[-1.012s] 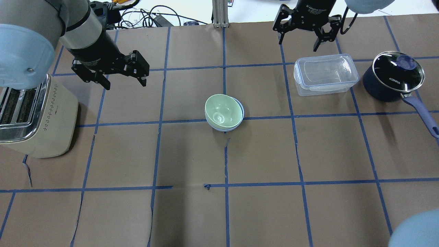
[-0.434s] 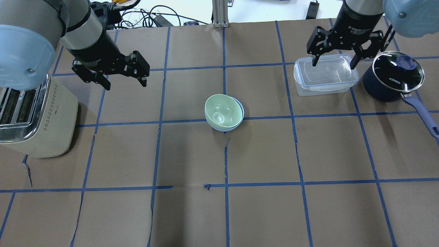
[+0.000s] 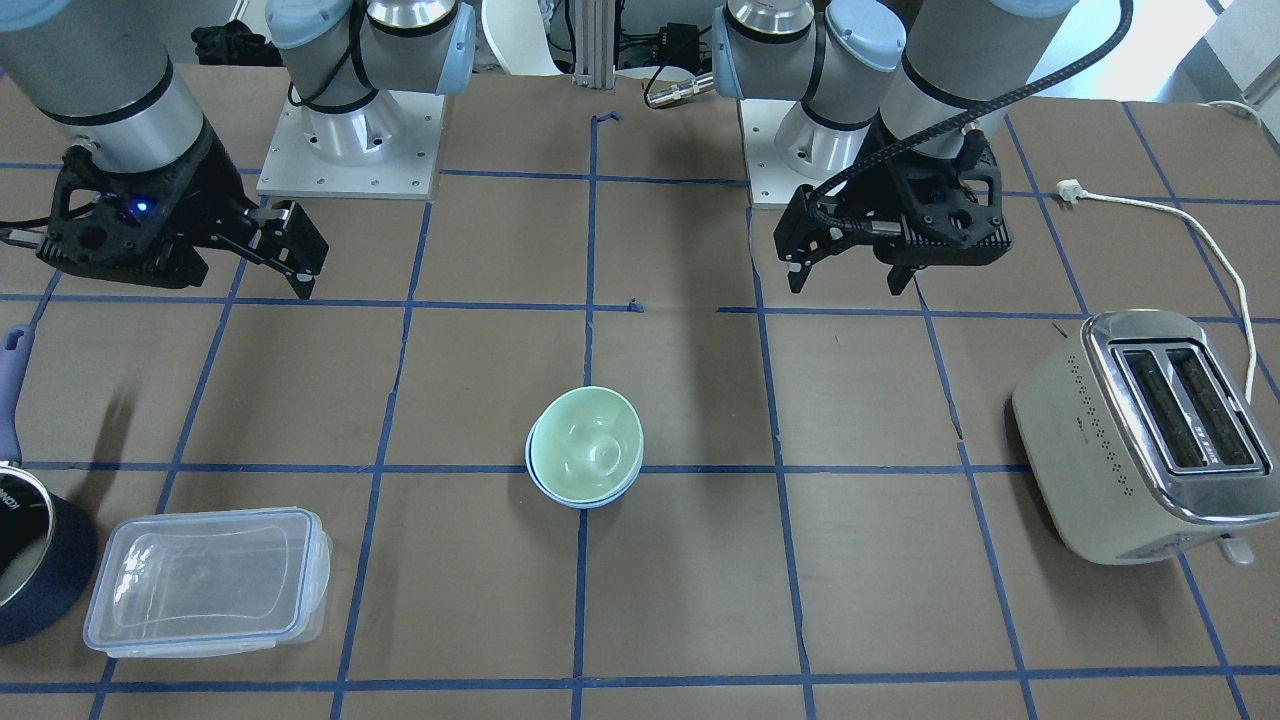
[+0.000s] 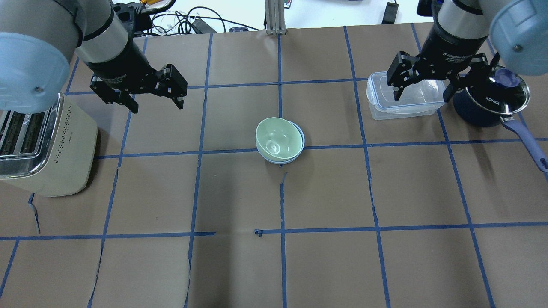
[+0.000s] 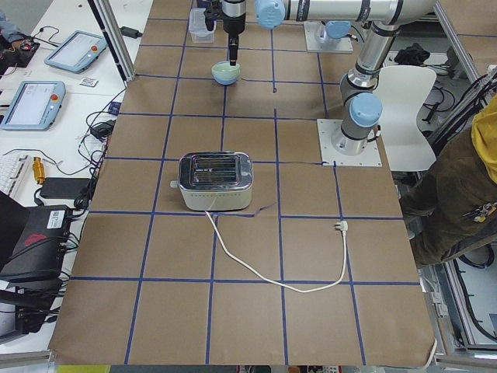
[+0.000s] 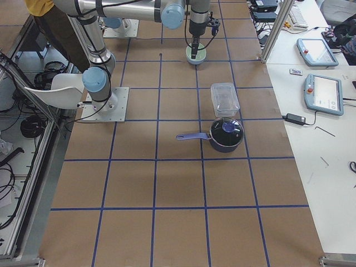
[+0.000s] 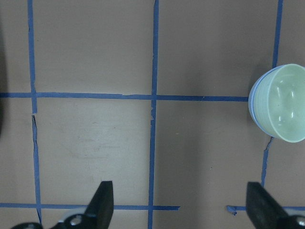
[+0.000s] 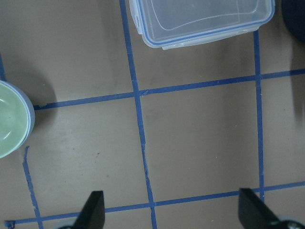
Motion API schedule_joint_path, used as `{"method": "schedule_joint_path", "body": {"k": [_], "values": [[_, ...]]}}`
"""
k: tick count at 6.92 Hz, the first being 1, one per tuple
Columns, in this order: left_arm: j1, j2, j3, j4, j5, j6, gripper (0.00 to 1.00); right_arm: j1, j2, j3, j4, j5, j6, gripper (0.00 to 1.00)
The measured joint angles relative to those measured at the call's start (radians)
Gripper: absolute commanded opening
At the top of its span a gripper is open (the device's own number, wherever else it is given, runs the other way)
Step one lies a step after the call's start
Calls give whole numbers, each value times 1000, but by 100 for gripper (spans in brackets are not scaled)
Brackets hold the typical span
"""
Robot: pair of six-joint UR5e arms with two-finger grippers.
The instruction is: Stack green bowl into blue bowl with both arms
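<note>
The green bowl sits nested inside the blue bowl at the table's middle; only the blue rim shows around it. The pair also shows in the front view, green in blue. My left gripper is open and empty, held above the table to the left of the bowls. Its wrist view shows the green bowl at the right edge. My right gripper is open and empty, high up, and overlaps the clear container in the overhead view. Its wrist view shows the green bowl at the left edge.
A cream toaster stands at the left edge, its cord trailing off. A clear lidded container and a dark blue saucepan with a glass lid stand at the right. Blue tape lines grid the brown table cover.
My right arm has swung from the table's back edge toward the right, over the clear container. The left arm and the nested bowls have not moved.
</note>
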Motion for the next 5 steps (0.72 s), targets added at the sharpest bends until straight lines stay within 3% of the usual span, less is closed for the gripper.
{"method": "schedule_joint_path", "body": {"k": [5], "values": [[0,0,0,2,6,0,98,60,-10,2,-1,2,-16,100]]}}
